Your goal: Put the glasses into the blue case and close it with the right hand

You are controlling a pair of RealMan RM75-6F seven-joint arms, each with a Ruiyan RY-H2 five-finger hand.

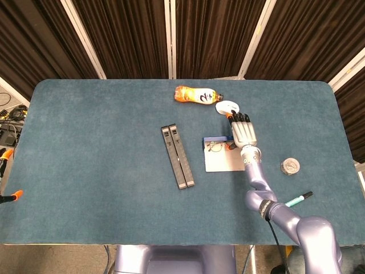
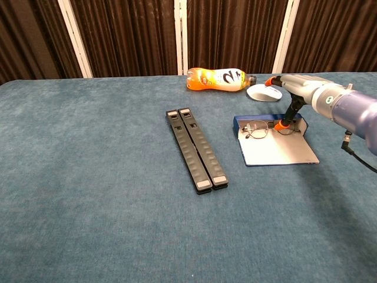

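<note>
The blue case (image 2: pixel 238 124) lies open right of the table's centre, its pale lid (image 2: pixel 277 152) flat toward me. The wire-framed glasses (image 2: pixel 268 128) rest in the blue tray, partly over its front rim. My right hand (image 2: pixel 300 85) hovers over the case's far right corner with its fingers stretched out flat. Its orange-tipped thumb points down and touches the right lens. In the head view the hand (image 1: pixel 244 134) covers the right part of the case (image 1: pixel 222 162), with the glasses (image 1: pixel 215 147) just left of it. My left hand shows only its fingertips, at the left edge of the head view.
An orange bottle (image 2: pixel 217 78) lies on its side at the far edge, with a white mouse (image 2: pixel 263 92) beside it, just beyond my hand. Two long black bars (image 2: pixel 197 149) lie left of the case. A small round tin (image 1: pixel 290 166) and a teal pen (image 1: pixel 296 200) sit to the right.
</note>
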